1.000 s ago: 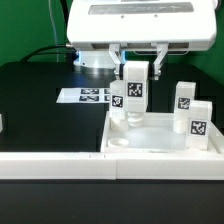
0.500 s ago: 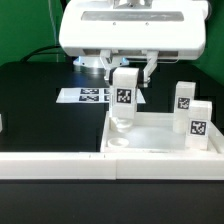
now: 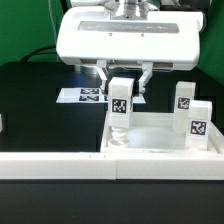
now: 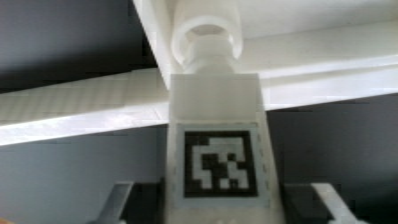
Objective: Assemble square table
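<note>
I am pinching a short white leg [image 3: 120, 104] in my pincer [image 3: 122, 82], fingers pressed on its upper part on either side, its tag facing the exterior camera. The leg hangs upright, long axis straight up and down, and its lower end sits right at the near corner socket [image 3: 119, 142] of the square tray-like top [image 3: 160, 140], the corner toward the exterior view's left. The top itself lies flat on the black desk [image 3: 40, 105], with a long white rail [image 3: 50, 160] running just in front of it.

The relation that matters is leg over socket. In the wrist view the leg [image 4: 217, 120] runs away from me toward the round socket [image 4: 208, 42], and the two look lined up along the leg's axis, with the top's rim [image 4: 89, 110] branching off to either side of that corner. From the exterior view I cannot tell whether the leg's foot is already seated in the socket or only touching its lip. I judge the coming move to be a straight push or twist down along the leg's own axis; any tilt would jam it against the socket wall.

Two more legs [image 3: 185, 96] [image 3: 198, 122] stand upright at the top's right side, well apart from the socket I am working.
</note>
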Controlling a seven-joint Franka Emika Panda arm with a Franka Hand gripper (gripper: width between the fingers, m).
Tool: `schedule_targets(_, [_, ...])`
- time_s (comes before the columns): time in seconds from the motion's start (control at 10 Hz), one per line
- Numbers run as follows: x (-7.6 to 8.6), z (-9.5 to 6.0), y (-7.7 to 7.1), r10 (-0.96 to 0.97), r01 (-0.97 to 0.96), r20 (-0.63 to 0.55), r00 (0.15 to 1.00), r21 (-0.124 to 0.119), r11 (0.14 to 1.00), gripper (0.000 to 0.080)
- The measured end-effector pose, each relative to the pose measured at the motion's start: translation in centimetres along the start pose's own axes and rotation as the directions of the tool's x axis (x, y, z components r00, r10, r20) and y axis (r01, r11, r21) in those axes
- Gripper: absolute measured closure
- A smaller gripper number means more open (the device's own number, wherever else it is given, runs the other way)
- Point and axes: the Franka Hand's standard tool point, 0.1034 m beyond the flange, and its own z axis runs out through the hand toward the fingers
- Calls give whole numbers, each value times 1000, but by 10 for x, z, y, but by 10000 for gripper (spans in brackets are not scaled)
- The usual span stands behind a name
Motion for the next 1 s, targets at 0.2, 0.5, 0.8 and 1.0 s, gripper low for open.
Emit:
schedule_targets(0.2, [-3,5,1,-4,4,4,1000,-5,1000,509])
schedule_targets(0.5, [-15,15,-1,-17,18,17,1000,-12,1000,509])
schedule_targets(0.8, [-13,17,-2,-30,30,-43,999,-15,999,509])
schedule_targets(1.0, [-13,17,-2,-30,30,-42,999,-15,999,509])
